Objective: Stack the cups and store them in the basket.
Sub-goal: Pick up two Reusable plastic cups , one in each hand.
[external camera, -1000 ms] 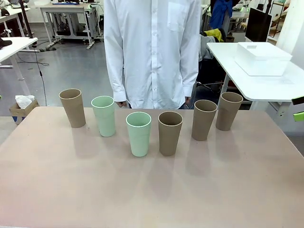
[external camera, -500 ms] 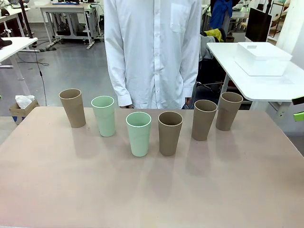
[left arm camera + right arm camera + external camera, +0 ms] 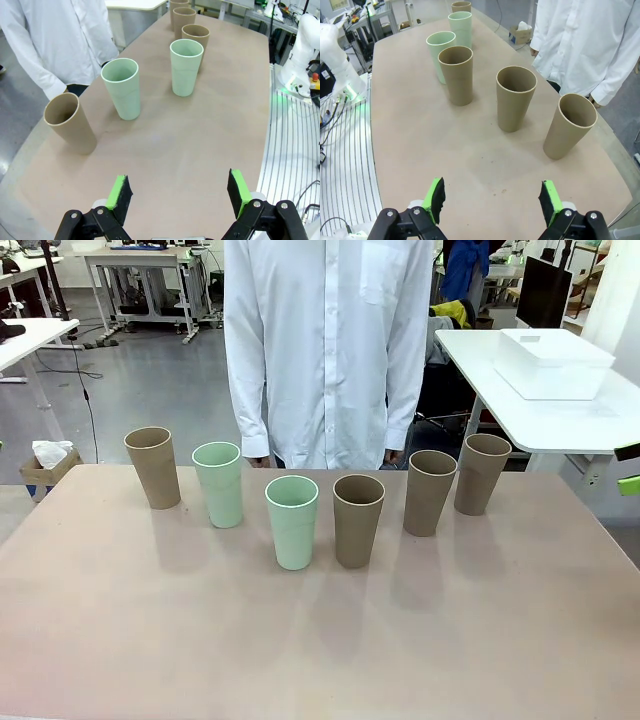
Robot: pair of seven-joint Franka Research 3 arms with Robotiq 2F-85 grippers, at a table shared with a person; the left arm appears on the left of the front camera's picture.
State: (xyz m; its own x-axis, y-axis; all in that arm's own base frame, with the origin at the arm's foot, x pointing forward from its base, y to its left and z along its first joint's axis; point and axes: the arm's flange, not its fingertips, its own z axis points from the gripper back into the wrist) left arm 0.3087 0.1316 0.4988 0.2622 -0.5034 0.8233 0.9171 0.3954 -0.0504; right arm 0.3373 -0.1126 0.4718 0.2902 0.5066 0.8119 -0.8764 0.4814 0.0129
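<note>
— Where are the cups (image 3: 292, 521)?
— Six of them stand in a wavy row on the table (image 3: 300, 640), in front of the person (image 3: 325, 350). Each one stands by itself, open side up.
— Is the left gripper (image 3: 179, 192) holding one?
— No. Its fingers are spread wide over bare table. In the left wrist view, the brown cup at the left end (image 3: 70, 123) is ahead and off to the left, well apart. A green cup (image 3: 121, 88) stands past it.
— And the right gripper (image 3: 492, 196)?
— Spread wide too, holding nothing. The brown cup at the right end (image 3: 570, 125) is ahead of it and off to the right, well apart.
— Where is the basket (image 3: 553, 375)?
— On the white side table (image 3: 560, 425), off to the robot's right, away from the cups.
</note>
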